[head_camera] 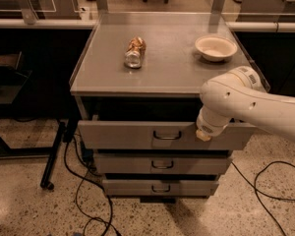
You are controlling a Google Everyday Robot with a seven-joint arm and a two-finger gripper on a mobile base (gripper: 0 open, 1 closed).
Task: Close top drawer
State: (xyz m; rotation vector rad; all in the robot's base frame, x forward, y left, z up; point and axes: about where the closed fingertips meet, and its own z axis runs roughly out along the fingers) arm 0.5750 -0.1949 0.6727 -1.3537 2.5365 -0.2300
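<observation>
Top drawer (132, 134) at centre of frame, pulled partway out, with a dark gap between its front panel and the cabinet top (167, 77). Small wire handle (167, 135) mid-panel, untouched. Gripper (203, 133) at the panel just right of the handle, seemingly touching it, on an arm (255, 107) entering from the right edge. Open or closed: impossible to tell.

Judged as the pushing step, with closing not yet done. Push straight back, square to the panel, slow and steady. Off-centre contact on the right: some risk of skewing the drawer on its runners, so move nearer the handle at any sign of binding.

Below, middle drawer (132, 164) and bottom drawer (132, 187), to be left alone. Up top, a can (134, 52) lying on its side and a bowl (216, 47), likely to rattle on a slam. Ease off near the end.
</observation>
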